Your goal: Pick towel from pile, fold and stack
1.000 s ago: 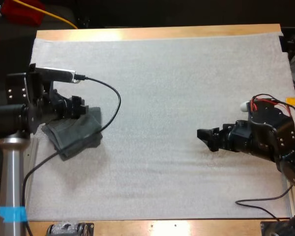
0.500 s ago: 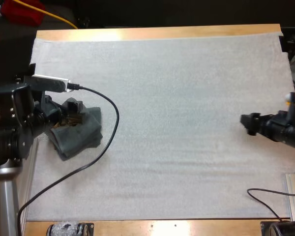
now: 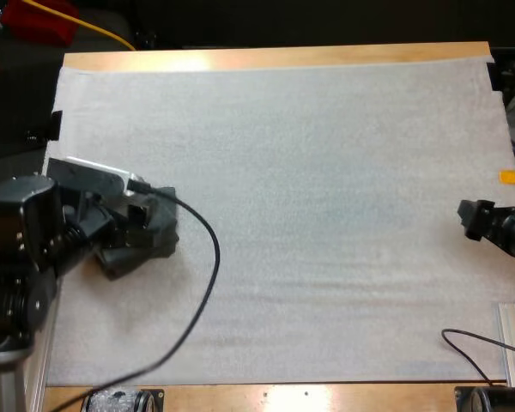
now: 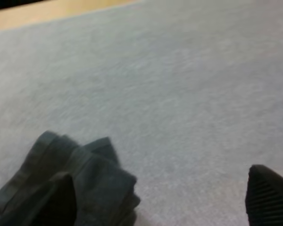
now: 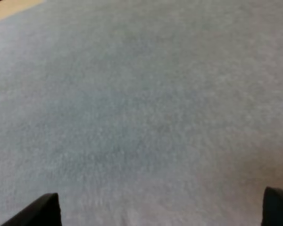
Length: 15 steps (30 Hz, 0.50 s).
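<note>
A dark grey-green towel (image 3: 160, 233) lies bunched in folds at the left side of the white mat (image 3: 309, 172). My left gripper (image 3: 130, 233) hovers over the towel. In the left wrist view its fingers stand wide apart: one dark finger (image 4: 59, 202) is in front of the towel (image 4: 92, 181), the other (image 4: 270, 197) is over bare mat, so my left gripper (image 4: 162, 207) is open. My right gripper (image 3: 474, 216) sits at the mat's right edge, far from the towel. In the right wrist view my right gripper (image 5: 158, 209) is open over bare mat.
The left arm's black cable (image 3: 208, 283) curves over the mat from the towel toward the near edge. Wooden table edge (image 3: 275, 57) runs along the far side. Open mat lies between the two arms.
My right arm has drawn back from mid-mat to the right edge. My left arm has shifted toward the near side, and the towel is still partly hidden under it.
</note>
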Each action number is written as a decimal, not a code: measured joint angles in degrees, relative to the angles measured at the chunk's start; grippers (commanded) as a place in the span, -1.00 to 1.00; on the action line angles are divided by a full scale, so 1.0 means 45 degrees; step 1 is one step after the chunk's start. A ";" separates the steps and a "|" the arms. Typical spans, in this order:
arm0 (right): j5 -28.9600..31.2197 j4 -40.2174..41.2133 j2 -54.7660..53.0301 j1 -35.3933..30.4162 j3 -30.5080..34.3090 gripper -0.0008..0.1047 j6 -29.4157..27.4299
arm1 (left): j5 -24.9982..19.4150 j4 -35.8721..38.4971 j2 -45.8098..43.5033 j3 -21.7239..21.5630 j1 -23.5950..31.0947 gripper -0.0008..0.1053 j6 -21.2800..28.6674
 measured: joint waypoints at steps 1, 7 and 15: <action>0.0078 0.0103 -0.0134 0.0000 0.0000 0.55 -0.0099 | -0.0158 0.0010 -0.0123 0.0000 -0.0067 0.35 0.0000; 0.0108 0.0151 -0.1200 0.0000 0.0000 0.55 -0.0576 | -0.1472 0.0053 -0.0993 0.0000 -0.0112 0.35 0.0000; 0.0108 0.0750 -0.2910 0.0000 0.0000 0.55 -0.1093 | -0.1495 0.0435 -0.2907 0.0000 -0.0112 0.35 0.0000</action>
